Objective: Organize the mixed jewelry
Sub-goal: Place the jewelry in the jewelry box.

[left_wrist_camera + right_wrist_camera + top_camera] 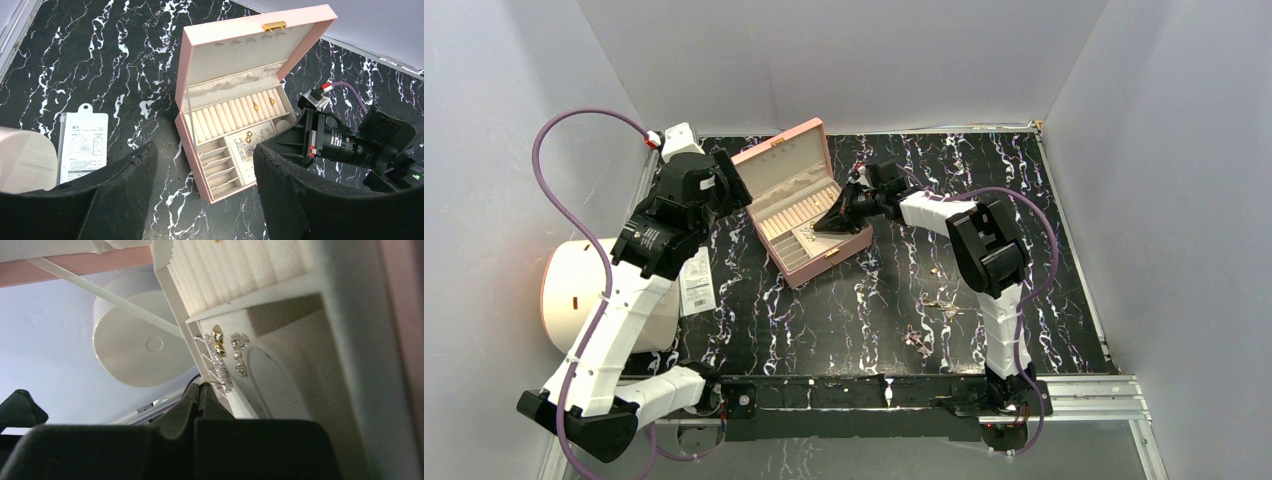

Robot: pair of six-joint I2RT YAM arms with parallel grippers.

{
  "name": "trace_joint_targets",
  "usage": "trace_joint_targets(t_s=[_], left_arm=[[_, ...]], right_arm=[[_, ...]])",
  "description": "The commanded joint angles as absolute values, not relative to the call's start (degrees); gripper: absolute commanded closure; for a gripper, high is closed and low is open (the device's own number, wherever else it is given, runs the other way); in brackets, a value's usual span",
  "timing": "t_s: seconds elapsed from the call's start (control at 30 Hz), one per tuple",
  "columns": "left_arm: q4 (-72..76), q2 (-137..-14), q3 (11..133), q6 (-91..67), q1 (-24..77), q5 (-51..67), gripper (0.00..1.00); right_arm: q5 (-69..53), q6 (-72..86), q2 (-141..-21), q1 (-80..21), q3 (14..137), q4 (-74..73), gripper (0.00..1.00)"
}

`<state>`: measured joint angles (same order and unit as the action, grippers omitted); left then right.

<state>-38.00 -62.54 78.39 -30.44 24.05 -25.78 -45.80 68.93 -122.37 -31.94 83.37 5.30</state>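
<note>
The pink jewelry box [816, 268] stands open at the back left of the table. My right gripper [830, 226] reaches into its front tray, shut on a tiny gold stud with a thin pin [206, 382]. In the right wrist view the tips [204, 385] touch the tray beside a silvery chain piece [220, 362], a gold piece [218, 337] and silvery bits [239, 352]. Two gold pieces [264, 104] sit in the ring rolls. Loose jewelry [921, 340] lies on the table in front of the right arm. My left gripper [204, 150] is open and empty, high above the box's left side.
A white paper tag [82, 145] lies left of the box. A white round container [574, 290] stands at the table's left edge. More small pieces [941, 303] lie near the right arm's base. Grey walls close in on three sides.
</note>
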Motion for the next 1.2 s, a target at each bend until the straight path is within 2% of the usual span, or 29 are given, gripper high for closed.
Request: trace_joint_targets(t_s=[0.0, 0.77, 1.17], left_arm=[[-37.66, -62.31, 78.61, -29.96, 23.82, -27.60, 0.32], [-37.28, -61.74, 77.90, -29.62, 23.82, -27.74, 0.32], [-37.26, -61.69, 77.86, -29.44, 23.82, -28.28, 0.32]], right_arm=[[-44.23, 65.35, -122.19, -32.42, 86.07, 1.94, 1.00], [-43.82, 64.35, -122.51, -33.12, 87.50, 3.38, 1.00], [-41.80, 63.82, -119.38, -33.11, 83.95, 0.42, 1.00]])
